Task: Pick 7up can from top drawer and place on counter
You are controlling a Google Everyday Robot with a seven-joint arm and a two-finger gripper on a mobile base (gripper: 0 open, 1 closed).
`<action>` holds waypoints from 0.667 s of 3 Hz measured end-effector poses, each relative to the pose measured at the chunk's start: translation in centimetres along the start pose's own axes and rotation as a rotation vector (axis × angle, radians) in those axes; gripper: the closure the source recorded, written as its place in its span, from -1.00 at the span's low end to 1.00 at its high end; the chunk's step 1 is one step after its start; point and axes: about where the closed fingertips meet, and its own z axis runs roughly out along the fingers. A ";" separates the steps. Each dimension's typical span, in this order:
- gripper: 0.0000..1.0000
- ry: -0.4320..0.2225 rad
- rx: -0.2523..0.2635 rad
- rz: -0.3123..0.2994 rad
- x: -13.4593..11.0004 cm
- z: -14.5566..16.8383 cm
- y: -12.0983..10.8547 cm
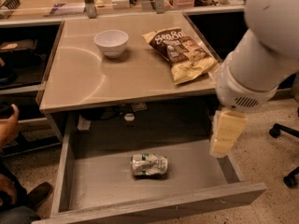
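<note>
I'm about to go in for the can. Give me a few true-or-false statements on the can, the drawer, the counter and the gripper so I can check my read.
1. The 7up can lies on its side on the floor of the top drawer. True.
2. The gripper is holding the can. False: it hangs over the drawer's right side, apart from the can.
3. The top drawer is closed. False: it stands open below the counter.
4. A white bowl and a chip bag sit on the counter. True.
5. The bowl touches the chip bag. False: bare counter shows between them.
</note>
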 end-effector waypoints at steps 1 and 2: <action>-1.00 -0.008 -0.023 0.019 -0.8 4.2 -0.6; -1.00 -0.008 -0.023 0.019 -0.8 4.2 -0.6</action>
